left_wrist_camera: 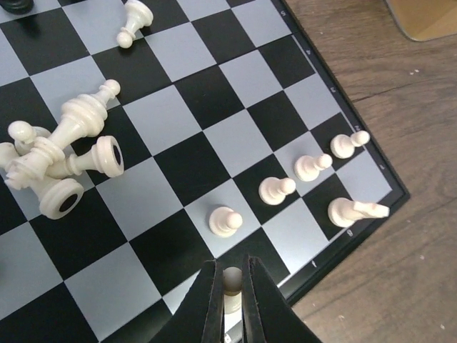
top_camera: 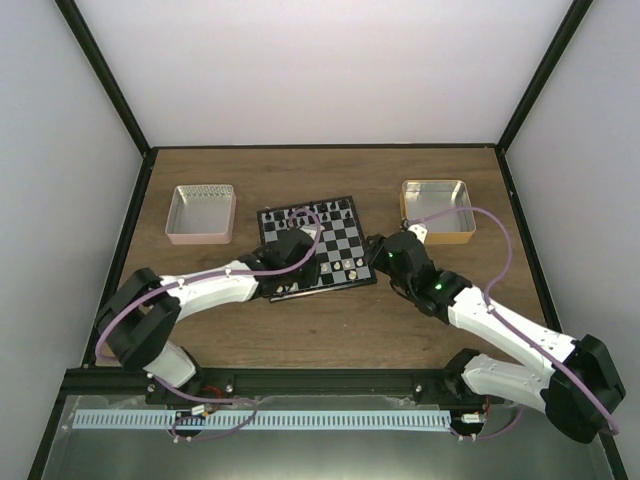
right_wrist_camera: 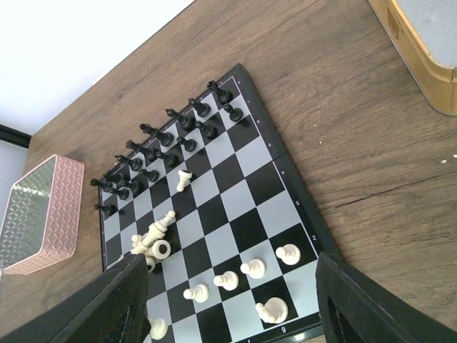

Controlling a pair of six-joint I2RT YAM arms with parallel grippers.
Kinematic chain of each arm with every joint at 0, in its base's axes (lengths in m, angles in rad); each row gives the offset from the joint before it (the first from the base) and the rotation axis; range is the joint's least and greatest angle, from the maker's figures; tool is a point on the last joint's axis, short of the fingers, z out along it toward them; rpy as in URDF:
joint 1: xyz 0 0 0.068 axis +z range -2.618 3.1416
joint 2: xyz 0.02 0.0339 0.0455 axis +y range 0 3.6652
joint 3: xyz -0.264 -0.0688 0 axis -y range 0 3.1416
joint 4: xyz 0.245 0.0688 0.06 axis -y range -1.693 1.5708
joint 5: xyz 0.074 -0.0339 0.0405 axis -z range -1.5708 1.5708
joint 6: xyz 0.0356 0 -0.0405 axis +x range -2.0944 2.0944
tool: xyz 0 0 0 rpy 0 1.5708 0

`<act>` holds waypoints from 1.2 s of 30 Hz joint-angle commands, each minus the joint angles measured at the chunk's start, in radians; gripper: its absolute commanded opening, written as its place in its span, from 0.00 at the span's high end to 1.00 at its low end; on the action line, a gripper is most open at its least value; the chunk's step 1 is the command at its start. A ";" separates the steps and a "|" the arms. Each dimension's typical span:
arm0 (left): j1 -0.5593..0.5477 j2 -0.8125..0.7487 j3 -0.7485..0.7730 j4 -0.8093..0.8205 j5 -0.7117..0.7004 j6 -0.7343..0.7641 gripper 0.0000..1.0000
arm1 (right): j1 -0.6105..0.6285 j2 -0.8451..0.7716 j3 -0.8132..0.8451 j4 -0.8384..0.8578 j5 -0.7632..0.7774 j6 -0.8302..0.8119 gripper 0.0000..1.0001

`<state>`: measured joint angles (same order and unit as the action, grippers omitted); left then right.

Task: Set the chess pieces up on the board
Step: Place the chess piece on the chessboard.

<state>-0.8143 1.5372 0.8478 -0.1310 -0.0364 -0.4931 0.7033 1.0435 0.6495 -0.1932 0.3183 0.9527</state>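
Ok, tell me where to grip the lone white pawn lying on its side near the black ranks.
Probably its slim waist, between head and base, coming straight down from above and closing across its length: the toppled pawn lies flat, with bare squares on both sides.

Cream chess pieces (left_wrist_camera: 277, 189), some upright, some toppled, on chequered board (left_wrist_camera: 214, 93)
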 commanded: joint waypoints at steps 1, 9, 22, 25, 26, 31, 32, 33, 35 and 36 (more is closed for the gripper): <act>-0.011 0.047 -0.015 0.076 -0.072 -0.006 0.96 | -0.004 0.022 0.005 0.009 0.032 0.016 0.34; -0.010 0.097 -0.046 0.131 -0.114 -0.017 0.96 | -0.007 0.040 0.012 0.011 0.034 0.007 0.34; -0.011 0.131 -0.071 0.167 -0.139 0.019 0.95 | -0.013 0.056 0.008 0.012 0.029 0.002 0.34; -0.011 0.131 -0.075 0.168 -0.138 0.019 0.93 | -0.014 0.058 0.006 0.012 0.030 0.005 0.34; -0.011 0.128 -0.074 0.168 -0.138 0.018 0.92 | -0.014 0.057 0.006 0.011 0.033 0.008 0.34; -0.011 0.107 -0.082 0.161 -0.138 0.013 0.83 | -0.014 0.047 0.000 0.010 0.045 0.019 0.34; -0.010 0.102 -0.082 0.157 -0.136 0.014 0.81 | -0.014 0.043 -0.001 0.010 0.046 0.019 0.34; -0.010 0.093 -0.081 0.154 -0.134 0.012 0.79 | -0.014 0.041 -0.001 0.008 0.047 0.019 0.34; -0.011 0.075 -0.080 0.150 -0.128 0.011 0.75 | -0.014 0.037 -0.002 0.008 0.050 0.020 0.34; -0.011 0.070 -0.079 0.149 -0.125 0.011 0.74 | -0.014 0.033 -0.004 0.008 0.050 0.021 0.34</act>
<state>-0.8207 1.6482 0.7765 0.0204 -0.1635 -0.4870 0.6949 1.0985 0.6495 -0.1905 0.3275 0.9592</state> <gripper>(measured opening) 0.240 0.661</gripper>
